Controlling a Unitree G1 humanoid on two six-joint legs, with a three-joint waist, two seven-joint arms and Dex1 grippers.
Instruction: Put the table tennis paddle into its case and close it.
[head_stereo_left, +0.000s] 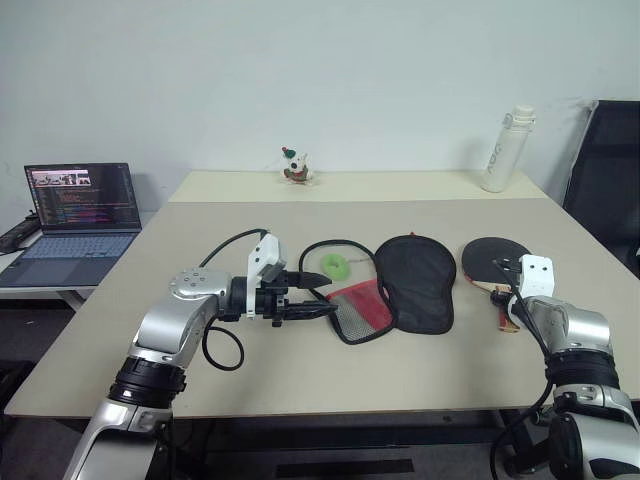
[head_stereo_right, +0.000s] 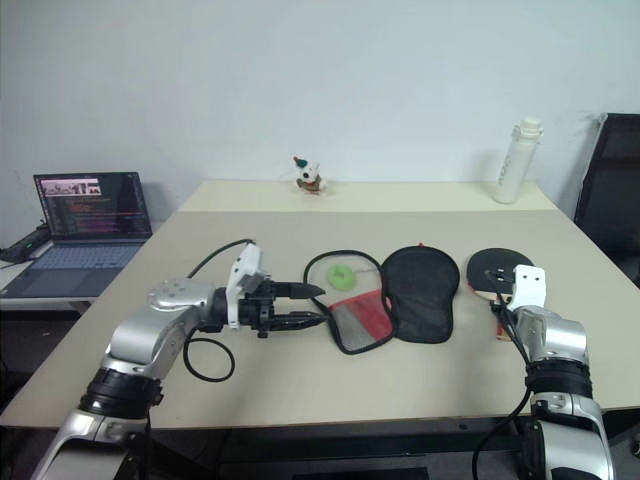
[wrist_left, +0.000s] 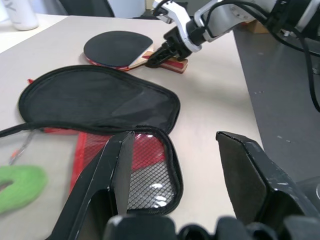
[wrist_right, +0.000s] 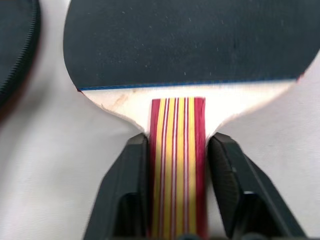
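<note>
1. The right gripper (wrist_right: 176, 192) is clamped on the striped handle of the table tennis paddle (head_stereo_left: 493, 262), a black finger (wrist_right: 124, 190) pressed against each side.
2. The paddle lies flat on the table (head_stereo_left: 300, 380) at the right, black face up, just right of its case (head_stereo_left: 414, 280).
3. The case lies unzipped in the middle, black half spread, red mesh half (head_stereo_left: 360, 310) nearer and to the left, green ring charm (head_stereo_left: 334, 266) within its outline.
4. The left gripper (head_stereo_left: 322, 291) hovers with jaws apart and empty, tips at the case's near left edge.
5. Far side: a white bottle (head_stereo_left: 507, 149) right, a small figurine (head_stereo_left: 295, 166) centre, a laptop (head_stereo_left: 78, 222) far left.
</note>
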